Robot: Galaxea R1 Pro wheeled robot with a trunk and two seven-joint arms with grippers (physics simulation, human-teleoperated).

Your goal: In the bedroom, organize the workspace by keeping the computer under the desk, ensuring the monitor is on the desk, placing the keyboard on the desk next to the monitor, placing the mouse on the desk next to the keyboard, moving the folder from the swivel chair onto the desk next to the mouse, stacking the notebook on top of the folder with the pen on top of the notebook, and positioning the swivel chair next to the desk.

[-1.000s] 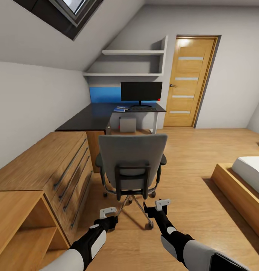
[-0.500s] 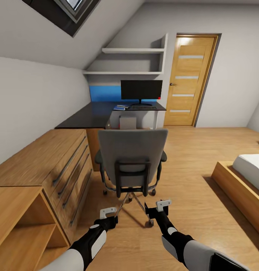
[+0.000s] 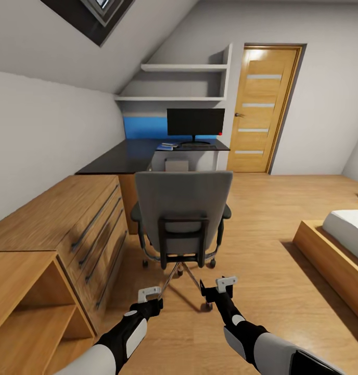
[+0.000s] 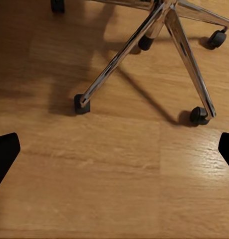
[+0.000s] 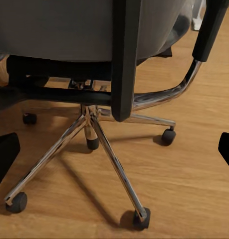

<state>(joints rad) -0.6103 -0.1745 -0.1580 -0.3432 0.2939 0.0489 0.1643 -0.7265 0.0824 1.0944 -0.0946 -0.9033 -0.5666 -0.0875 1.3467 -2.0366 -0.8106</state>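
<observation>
- Your left claw [image 3: 149,295] and right claw [image 3: 220,285] hang low at the frame's bottom center, both spread apart and holding nothing.
- The swivel chair [image 3: 181,219] stands mid-frame, its back toward you, just beyond the claws.
- Upper center, the counter [image 3: 122,159] carries the monitor [image 3: 195,122], the keyboard [image 3: 199,147] and the folder [image 3: 165,147].

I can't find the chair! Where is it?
Head view: the chair stands mid-room on the floor, back toward the robot, between both grippers and the desk.
</observation>
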